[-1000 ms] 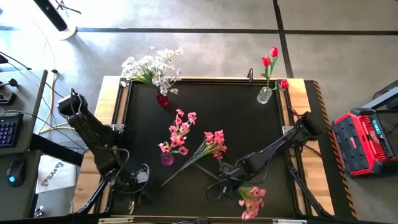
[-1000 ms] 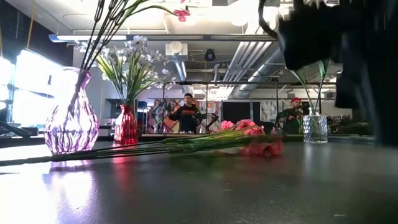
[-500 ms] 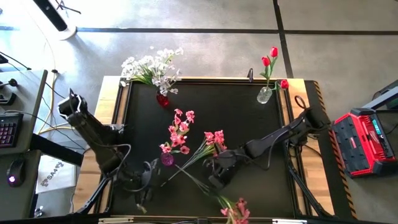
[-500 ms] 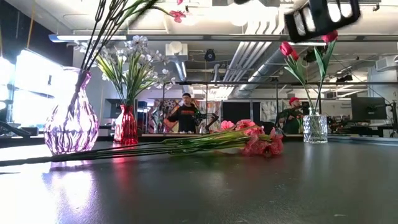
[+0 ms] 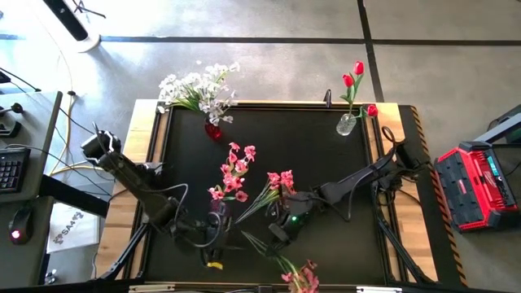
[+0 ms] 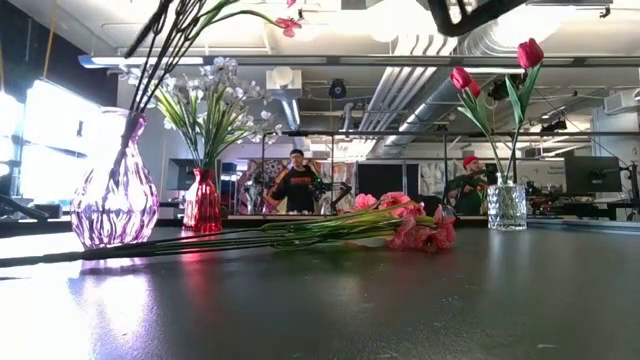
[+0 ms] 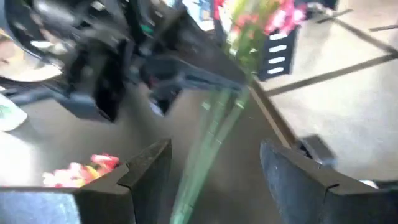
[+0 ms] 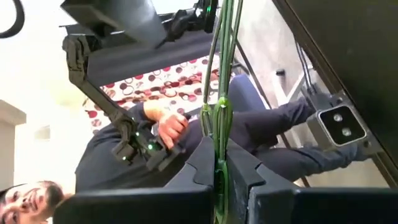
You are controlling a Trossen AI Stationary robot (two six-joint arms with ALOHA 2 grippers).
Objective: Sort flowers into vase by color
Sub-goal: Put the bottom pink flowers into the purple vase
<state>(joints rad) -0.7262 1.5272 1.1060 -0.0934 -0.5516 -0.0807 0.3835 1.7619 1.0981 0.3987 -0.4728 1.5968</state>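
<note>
Altogether three vases (image 6: 116,190), one pink spray (image 6: 400,225) lying

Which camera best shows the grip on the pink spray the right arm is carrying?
The right wrist view: the right gripper is shut on the pink spray by its stems. The high view shows its blossoms at the table's near edge. The left wrist view shows the stems between the left gripper's open fingers. The low view misses it.

In the left wrist view, the green stems (image 7: 211,140) between the open jaws are blurred, and their lower ends are cut off. In the right wrist view, the pink spray's blossoms beyond the shut jaws are not shown.
</note>
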